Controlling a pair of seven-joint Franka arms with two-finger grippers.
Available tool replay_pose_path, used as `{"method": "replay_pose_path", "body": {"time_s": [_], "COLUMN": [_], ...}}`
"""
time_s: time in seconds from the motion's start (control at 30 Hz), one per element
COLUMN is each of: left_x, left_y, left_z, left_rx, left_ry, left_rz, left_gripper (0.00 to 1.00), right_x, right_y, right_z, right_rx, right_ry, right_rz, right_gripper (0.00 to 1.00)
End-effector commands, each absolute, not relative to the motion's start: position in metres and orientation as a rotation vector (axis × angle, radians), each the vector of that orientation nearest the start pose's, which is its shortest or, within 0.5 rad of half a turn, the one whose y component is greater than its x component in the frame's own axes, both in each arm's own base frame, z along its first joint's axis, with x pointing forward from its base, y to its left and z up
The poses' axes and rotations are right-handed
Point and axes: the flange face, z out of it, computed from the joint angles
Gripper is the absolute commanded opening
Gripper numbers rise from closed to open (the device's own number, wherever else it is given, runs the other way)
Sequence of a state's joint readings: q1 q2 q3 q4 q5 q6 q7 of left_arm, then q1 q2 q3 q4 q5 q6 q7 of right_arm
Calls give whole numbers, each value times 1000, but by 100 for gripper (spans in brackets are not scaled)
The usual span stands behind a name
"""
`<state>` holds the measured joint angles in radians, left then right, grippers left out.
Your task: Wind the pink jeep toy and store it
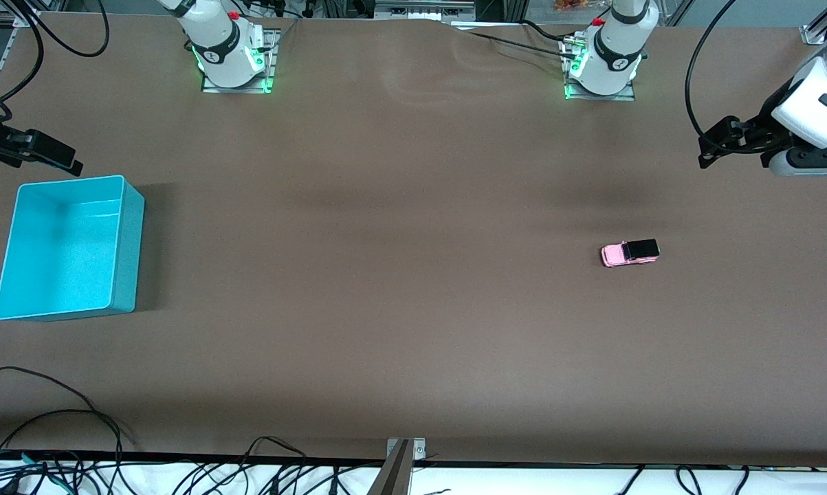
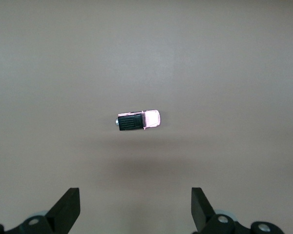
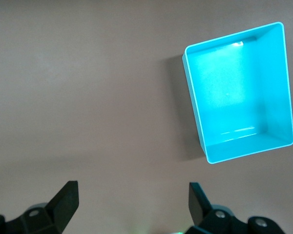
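The pink jeep toy [image 1: 630, 253], pink with a black roof section, stands on the brown table toward the left arm's end. It also shows in the left wrist view [image 2: 138, 121]. My left gripper [image 1: 714, 146] hangs open and empty in the air over the table's left arm end, apart from the jeep; its fingers spread wide in its wrist view [image 2: 135, 201]. The turquoise bin [image 1: 128, 254] stands empty at the right arm's end and shows in the right wrist view [image 3: 193, 107]. My right gripper [image 1: 59, 157] [image 3: 133, 196] is open and empty, up beside the bin.
The two arm bases [image 1: 233, 65] [image 1: 602, 72] stand along the table's robot side. Loose black cables [image 1: 56, 440] lie along the edge nearest the front camera, with a metal bracket [image 1: 405, 450] at its middle.
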<state>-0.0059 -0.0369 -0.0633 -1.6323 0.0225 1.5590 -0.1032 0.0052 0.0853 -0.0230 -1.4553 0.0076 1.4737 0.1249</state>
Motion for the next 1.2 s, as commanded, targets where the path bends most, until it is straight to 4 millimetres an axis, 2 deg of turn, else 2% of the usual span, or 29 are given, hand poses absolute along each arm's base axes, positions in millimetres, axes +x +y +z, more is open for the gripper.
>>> {"method": "replay_pose_path", "body": {"time_s": [0.0,0.13,0.53,0.73,0.97,1.17], "left_x": [547,547,547,548,548,548], "left_y": [-18,-16,-15,-13,-12,-13], "left_z": [620,620,620,631,632,632], "left_rx": [-3164,-3163,-3156,-3158,-3157,-3158], "left_ry": [-130,-131,-133,-137,-140,-140], "left_rz": [66,66,65,26,24,24], "left_gripper": [100,100,100,100,100,100], "right_x": [570,572,571,572,573,573], "right_y": [-6,-1,-5,-5,1,-4], "right_z": [626,626,624,624,621,622], "right_rx": [-3138,-3139,-3136,-3139,-3139,-3139], "right_ry": [219,205,214,217,210,219], "right_rz": [113,106,120,118,127,118], "right_gripper": [100,100,100,100,100,100]}}
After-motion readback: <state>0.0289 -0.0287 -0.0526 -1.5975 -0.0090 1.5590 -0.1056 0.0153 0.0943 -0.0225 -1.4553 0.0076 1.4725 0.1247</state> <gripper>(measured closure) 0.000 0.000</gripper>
